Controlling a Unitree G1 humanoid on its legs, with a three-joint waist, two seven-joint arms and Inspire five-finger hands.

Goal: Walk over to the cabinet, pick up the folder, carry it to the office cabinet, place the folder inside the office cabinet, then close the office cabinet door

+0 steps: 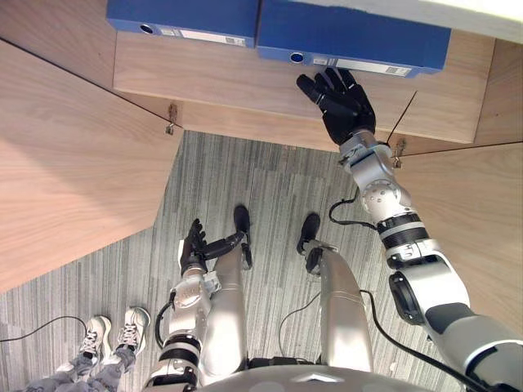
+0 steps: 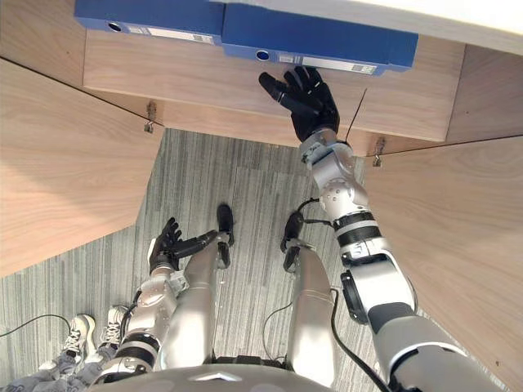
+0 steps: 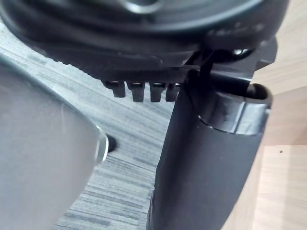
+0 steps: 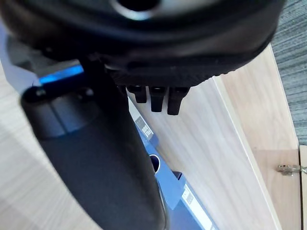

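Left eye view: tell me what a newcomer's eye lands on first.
First comes the right hand, raised to the wooden shelf with open fingers spread close to the spine of the right blue folder. A second blue folder lies to its left. The left cabinet door and right cabinet door stand open either side. Low down, the left hand hangs open, near a person's shoes.
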